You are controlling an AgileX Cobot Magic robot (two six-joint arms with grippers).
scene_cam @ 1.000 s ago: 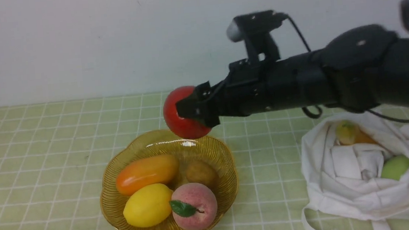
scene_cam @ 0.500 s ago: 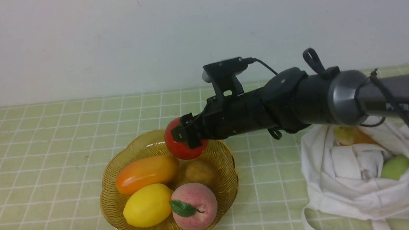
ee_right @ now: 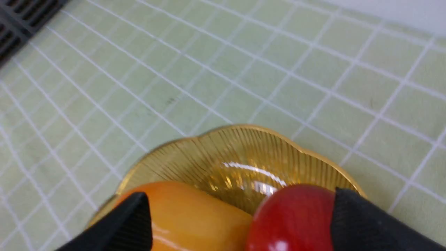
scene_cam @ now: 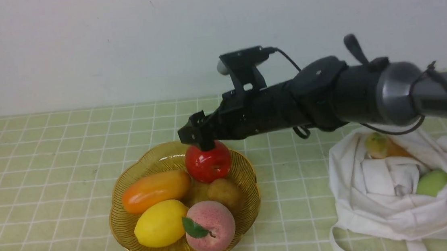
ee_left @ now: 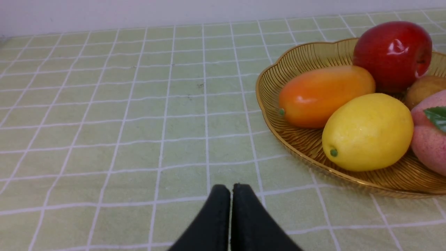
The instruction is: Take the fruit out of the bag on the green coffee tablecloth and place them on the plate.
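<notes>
Tablecloth (scene_cam: 48,157), pale green with a grid of thin white lines, covering the whole worktop up to a plain wall at the far edge. One black robot arm (scene_cam: 326,92), the right one, reaches in from the right edge across the middle of the worktop. One white cloth bag (scene_cam: 380,205) lies slumped and open near the front right corner, its straps trailing toward the front edge. One amber ribbed plate (scene_cam: 161,159) with a scalloped rim sits near the middle of the front edge. Five fruits lie on the plate: one long orange fruit (scene_cam: 155,191), one yellow lemon (scene_cam: 161,229), one pink peach (scene_cam: 212,227) with a green leaf, one glossy red apple (scene_cam: 208,163) on the side toward the far edge, and one small brown fruit (scene_cam: 224,192). Two fruits show inside the bag: one pale green round fruit (scene_cam: 432,183) and one smaller yellow-green fruit (scene_cam: 377,144). The right gripper (scene_cam: 197,138) hangs just over the apple with its jaws spread wide, grasping nothing; whether a finger touches the apple cannot be told. The left gripper (ee_left: 231,190), seen only from its wrist camera, sits low over bare cloth near the plate, jaws pressed together and empty.
</notes>
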